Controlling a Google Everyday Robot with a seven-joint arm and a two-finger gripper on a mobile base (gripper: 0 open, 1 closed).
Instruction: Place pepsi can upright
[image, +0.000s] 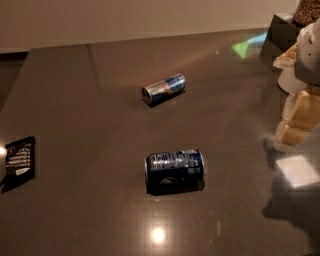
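The pepsi can (175, 170) is dark navy blue with white print. It lies on its side near the middle of the dark grey table (90, 110), its length running left to right. My gripper (295, 122) is white and cream. It hangs at the right edge of the view, above the table, to the right of the can and a little farther back. It is apart from the can and holds nothing that I can see.
A slimmer blue-and-silver energy drink can (163, 88) lies on its side farther back. A black snack packet (20, 157) lies near the left edge. A dark box (281, 30) stands at the back right corner.
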